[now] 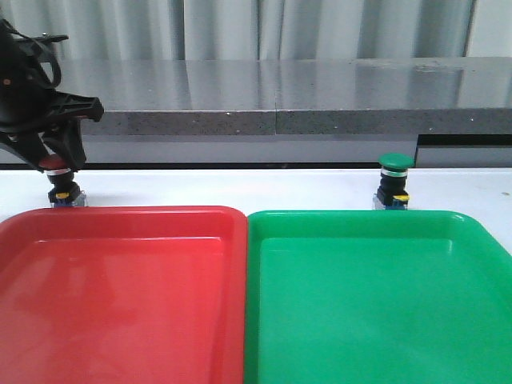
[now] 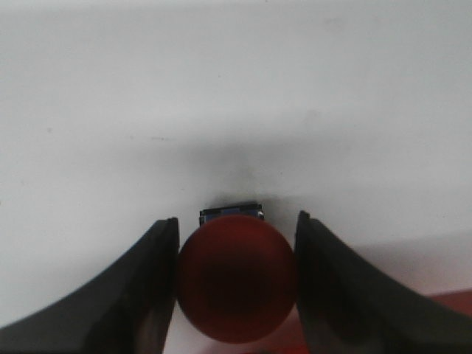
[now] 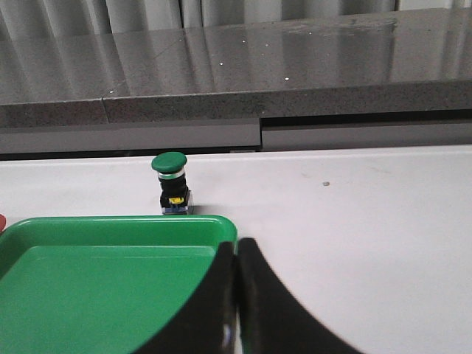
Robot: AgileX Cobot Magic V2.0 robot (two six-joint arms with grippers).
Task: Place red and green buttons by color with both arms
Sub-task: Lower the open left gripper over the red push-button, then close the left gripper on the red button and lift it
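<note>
- So nothing's actually in a tray yet, both the red tray (image 1: 120,288) and the green tray (image 1: 376,296) look bare inside from the front view.
- The left gripper (image 1: 58,160) is down over the red button (image 1: 58,182), which is standing on the white table (image 1: 240,188) just behind the red tray's back rim, far left.
- In the left wrist view the two fingers (image 2: 144,295) sit right against either side of the dark red cap (image 2: 237,276), so I'd call that clamped on the cap, or as good as. Can't tell whether it's off the table at all; in the front view its base looks like it's on the surface.
- The green button (image 1: 394,182) stands upright on the table just behind the green tray's back rim, untouched.
- The right gripper (image 3: 236,295) only shows in its own wrist view, fingers pressed together with nothing between them, hanging back over the near corner of the green tray, well apart from the green button.
- My read: early days. Red needs a lift and a drop into red; green hasn't even been approached.
</note>
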